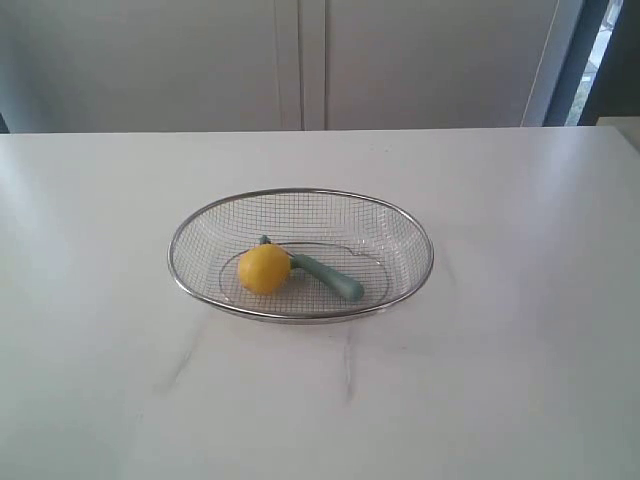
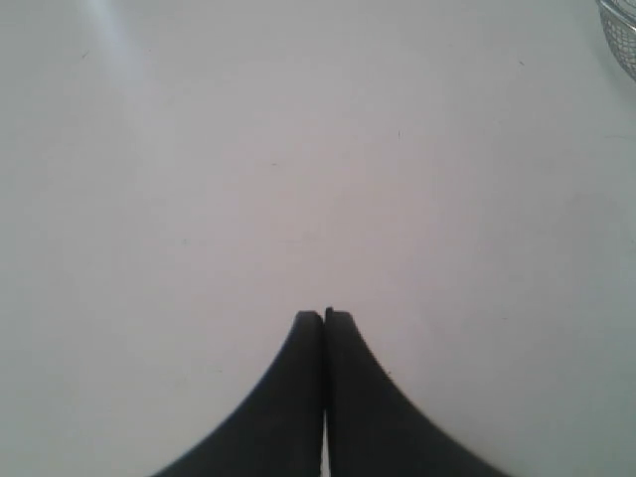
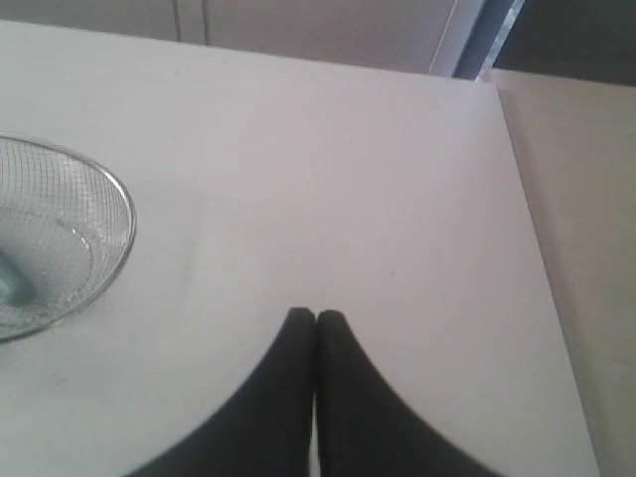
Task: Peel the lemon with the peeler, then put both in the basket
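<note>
Left fingers [image 2: 288, 397] are clenched: two black curved tips pressed flat against each other, with nothing between them. They hang over bare white tabletop [image 2: 248, 179]. A small arc of the wire basket [image 2: 621, 30] is in this wrist view, well apart from the tips.

Right fingers [image 3: 288, 397] are clenched in the same way, tips meeting and holding nothing, above the white tabletop [image 3: 378, 199] well short of its far corner. One end of the basket [image 3: 60, 199] is in this wrist view, apart from the tips. A bit of teal peeler handle [image 3: 12, 278] lies inside the basket.

From the exterior camera, the silver mesh oval basket [image 1: 300, 190] sits at the middle of the tabletop [image 1: 500, 380], its long side running from 9 o'clock to 3 o'clock. The yellow lemon [image 1: 264, 268] rests on the basket's floor toward 8 o'clock. The peeler [image 1: 328, 277] also lies in the basket, touching the lemon. Its pale teal handle runs from the lemon toward 4 o'clock, and a small dark tip shows past the lemon at the lemon's 12 o'clock. The blade head is mostly hidden behind the fruit.

Faint grey veins mark the tabletop at 6 o'clock of the basket. Pale cabinet doors [image 1: 300, 60] stand beyond the tabletop at 12 o'clock.
</note>
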`<action>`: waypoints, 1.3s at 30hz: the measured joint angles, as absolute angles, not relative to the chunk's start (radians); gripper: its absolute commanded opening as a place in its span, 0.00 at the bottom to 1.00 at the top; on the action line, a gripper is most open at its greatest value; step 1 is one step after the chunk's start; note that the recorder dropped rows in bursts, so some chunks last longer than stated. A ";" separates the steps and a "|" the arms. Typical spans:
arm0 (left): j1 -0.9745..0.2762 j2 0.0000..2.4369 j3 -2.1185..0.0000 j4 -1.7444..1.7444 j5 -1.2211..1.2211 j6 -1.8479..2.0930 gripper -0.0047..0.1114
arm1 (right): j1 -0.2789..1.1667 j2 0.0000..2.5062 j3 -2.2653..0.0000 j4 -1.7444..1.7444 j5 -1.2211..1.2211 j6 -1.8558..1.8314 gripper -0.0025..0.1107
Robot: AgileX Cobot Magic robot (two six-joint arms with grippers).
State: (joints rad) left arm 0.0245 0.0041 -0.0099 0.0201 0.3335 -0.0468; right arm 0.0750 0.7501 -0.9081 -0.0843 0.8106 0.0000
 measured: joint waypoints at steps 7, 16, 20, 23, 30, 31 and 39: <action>0.025 0.004 -0.010 0.020 0.334 -0.047 0.04 | 0.075 0.528 -0.655 -0.084 0.739 0.000 0.02; 0.025 0.004 -0.010 0.020 0.334 -0.047 0.04 | 0.075 0.166 -0.403 -0.084 0.656 0.015 0.02; 0.025 0.004 -0.010 0.020 0.334 -0.047 0.04 | 0.071 0.048 -0.337 -0.084 0.572 0.015 0.02; 0.025 0.004 -0.010 0.020 0.334 -0.047 0.04 | 0.019 0.006 -0.301 -0.084 0.545 0.015 0.02; 0.025 0.004 -0.010 0.020 0.334 -0.047 0.04 | -0.087 0.004 -0.295 -0.084 0.541 0.015 0.02; 0.025 0.004 -0.010 0.020 0.334 -0.047 0.04 | -0.097 0.004 -0.295 -0.084 0.541 0.015 0.02; 0.025 0.004 -0.010 0.020 0.334 -0.047 0.04 | -0.119 0.004 -0.295 -0.084 0.539 0.017 0.02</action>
